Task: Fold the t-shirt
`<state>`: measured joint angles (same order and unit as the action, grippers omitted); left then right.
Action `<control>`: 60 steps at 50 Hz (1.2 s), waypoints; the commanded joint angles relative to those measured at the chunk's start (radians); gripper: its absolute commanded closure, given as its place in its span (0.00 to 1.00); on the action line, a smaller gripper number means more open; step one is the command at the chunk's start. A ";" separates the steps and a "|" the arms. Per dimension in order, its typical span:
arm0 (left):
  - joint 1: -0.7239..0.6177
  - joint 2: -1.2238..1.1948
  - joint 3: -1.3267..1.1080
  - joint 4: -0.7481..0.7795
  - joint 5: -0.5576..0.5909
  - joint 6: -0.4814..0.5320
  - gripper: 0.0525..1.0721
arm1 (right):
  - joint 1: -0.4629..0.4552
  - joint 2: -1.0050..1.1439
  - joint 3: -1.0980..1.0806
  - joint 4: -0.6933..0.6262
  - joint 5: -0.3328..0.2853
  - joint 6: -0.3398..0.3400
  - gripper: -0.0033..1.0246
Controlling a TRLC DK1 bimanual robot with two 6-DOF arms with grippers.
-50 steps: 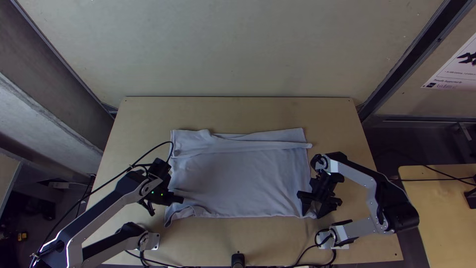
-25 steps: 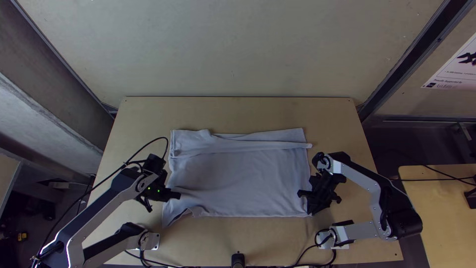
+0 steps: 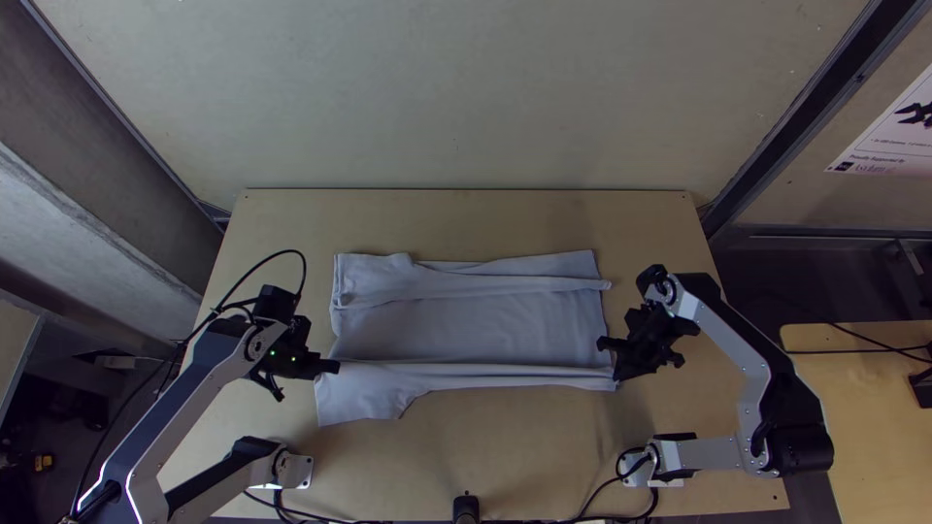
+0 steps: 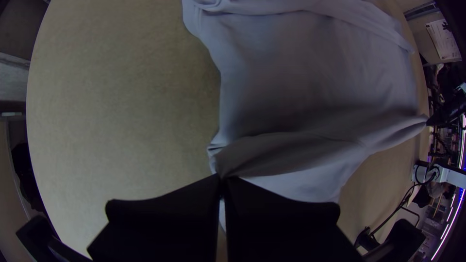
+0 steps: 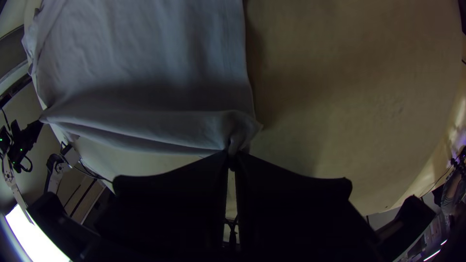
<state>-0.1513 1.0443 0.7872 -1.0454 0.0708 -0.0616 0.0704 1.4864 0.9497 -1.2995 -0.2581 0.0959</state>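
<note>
Surface [image 3: 524,466]: bore the T-shirt [image 3: 476,335] near its middle
Left tool [image 3: 335,367]: was closed on a gathered bit of the T-shirt's left side
Right tool [image 3: 614,362]: pinched the cloth's right side
Far part: lay folded over in a band

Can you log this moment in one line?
shirt: far side folded, near side held | left gripper: jaws shut on shirt | right gripper: jaws shut on shirt

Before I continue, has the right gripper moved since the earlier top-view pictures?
Yes. In the top view, the right gripper is now farther from the table's near edge.
</note>
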 commanded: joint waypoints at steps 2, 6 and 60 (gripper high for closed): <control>0.032 -0.017 0.050 -0.028 0.009 0.040 0.97 | -0.003 -0.018 0.073 -0.021 0.025 0.013 0.97; 0.044 -0.007 0.084 -0.027 0.009 0.066 0.97 | 0.006 -0.017 0.124 -0.018 0.028 0.036 0.97; 0.050 0.474 0.531 0.087 0.003 0.253 0.97 | 0.071 0.407 0.728 0.025 0.088 0.114 0.97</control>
<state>-0.0921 1.4837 1.2705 -0.9585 0.0849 0.1623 0.1310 1.8473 1.6196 -1.2724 -0.1864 0.1902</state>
